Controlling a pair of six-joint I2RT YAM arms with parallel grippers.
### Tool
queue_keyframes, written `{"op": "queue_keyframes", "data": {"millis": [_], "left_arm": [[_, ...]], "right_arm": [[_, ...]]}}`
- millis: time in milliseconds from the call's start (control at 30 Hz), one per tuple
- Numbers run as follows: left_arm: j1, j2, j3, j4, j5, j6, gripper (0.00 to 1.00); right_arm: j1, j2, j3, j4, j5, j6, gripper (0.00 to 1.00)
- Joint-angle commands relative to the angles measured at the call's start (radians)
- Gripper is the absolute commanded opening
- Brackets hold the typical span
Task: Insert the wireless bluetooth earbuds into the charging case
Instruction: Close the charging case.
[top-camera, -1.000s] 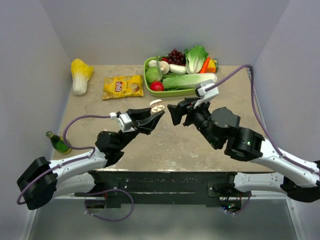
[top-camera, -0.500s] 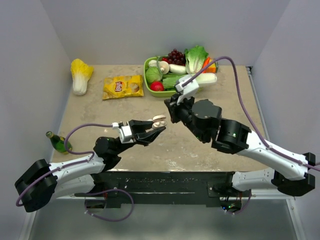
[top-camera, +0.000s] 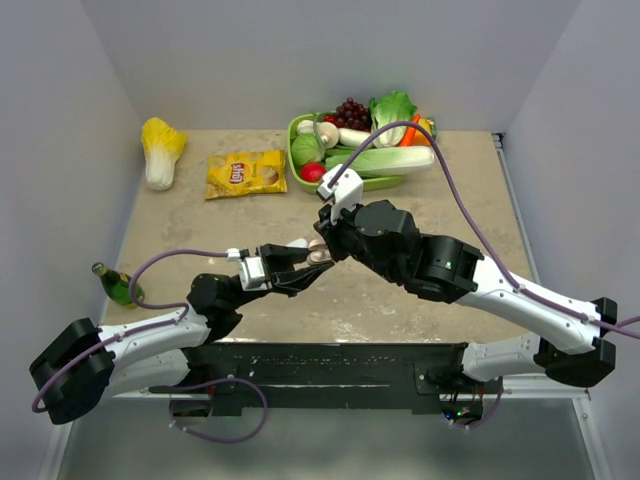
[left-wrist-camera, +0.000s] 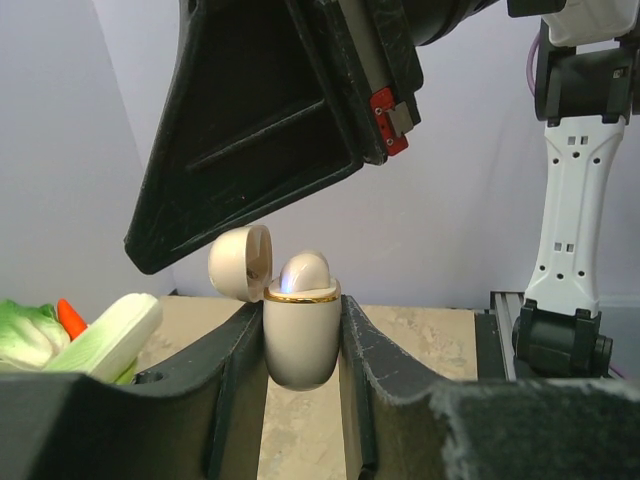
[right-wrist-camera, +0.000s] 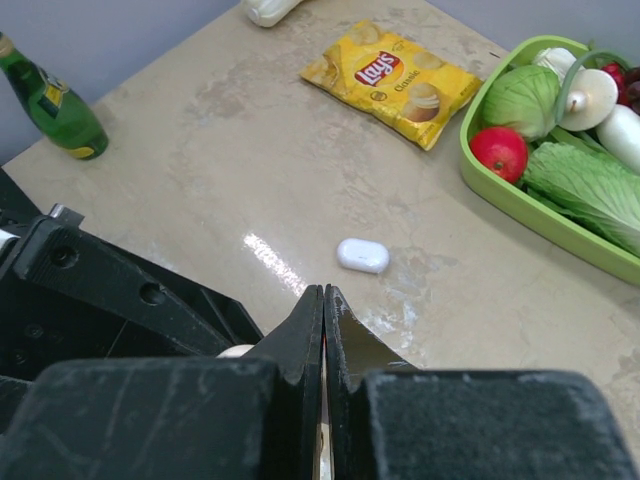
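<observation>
Lavender walls (top-camera: 300, 60) enclose a mottled beige worktop (top-camera: 180, 210). The left gripper (top-camera: 312, 252) grasps the open cream oval plastic charging case (left-wrist-camera: 298, 345); the right gripper (right-wrist-camera: 323, 300), clenched, hovers just above.

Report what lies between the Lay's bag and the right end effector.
A small white oval piece, likely a closed earbud case, on the tabletop between the Lay's bag and the right end effector; the right wrist view shows it.
</observation>
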Motion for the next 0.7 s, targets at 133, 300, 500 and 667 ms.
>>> {"op": "queue_keyframes", "data": {"millis": [133, 300, 500, 667], "left_arm": [[-0.002, 0.0, 0.036, 0.157, -0.071, 0.007, 0.0], [-0.002, -0.001, 0.038, 0.168, -0.091, 0.008, 0.0], [-0.002, 0.002, 0.056, 0.114, -0.145, -0.001, 0.0], [-0.002, 0.063, 0.078, -0.082, -0.361, -0.175, 0.0]], "right_arm": [[0.0, -0.059, -0.036, -0.001, -0.068, 0.025, 0.0], [0.0, -0.062, -0.056, -0.004, -0.097, 0.025, 0.0], [0.0, -0.113, -0.082, 0.009, 0.112, 0.09, 0.05], [-0.005, -0.275, -0.282, 0.231, 0.333, 0.121, 0.34]]}}
